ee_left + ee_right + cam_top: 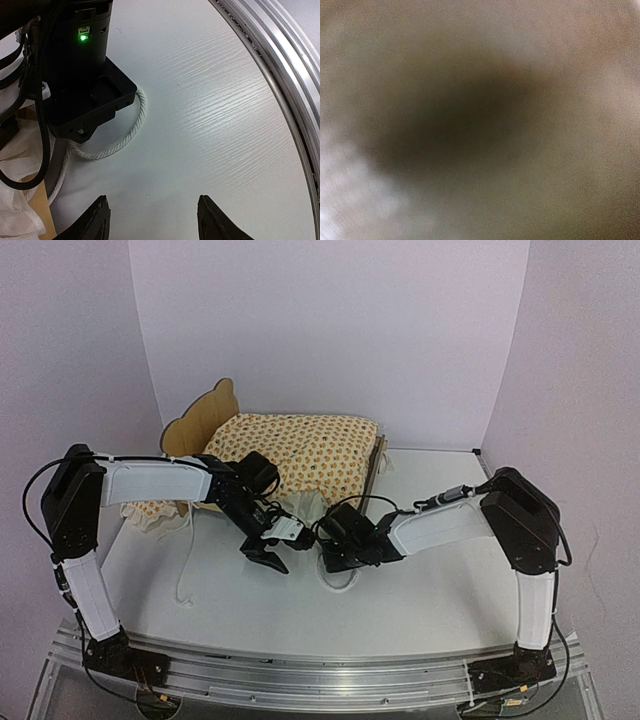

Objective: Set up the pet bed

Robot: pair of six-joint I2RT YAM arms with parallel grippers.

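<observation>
We judge the job partly done. The pet bed stands at the back of the surface, headboard to the left, and the dotted cushion already lies on it. The small pillow sits off the bed under the left arm, so it seems left to place. A white cord trails loose on the surface. Our left hand hangs released over bare surface, grasping nothing. The right hand is low by the cord; its camera is blurred, so we cannot tell its state.
</observation>
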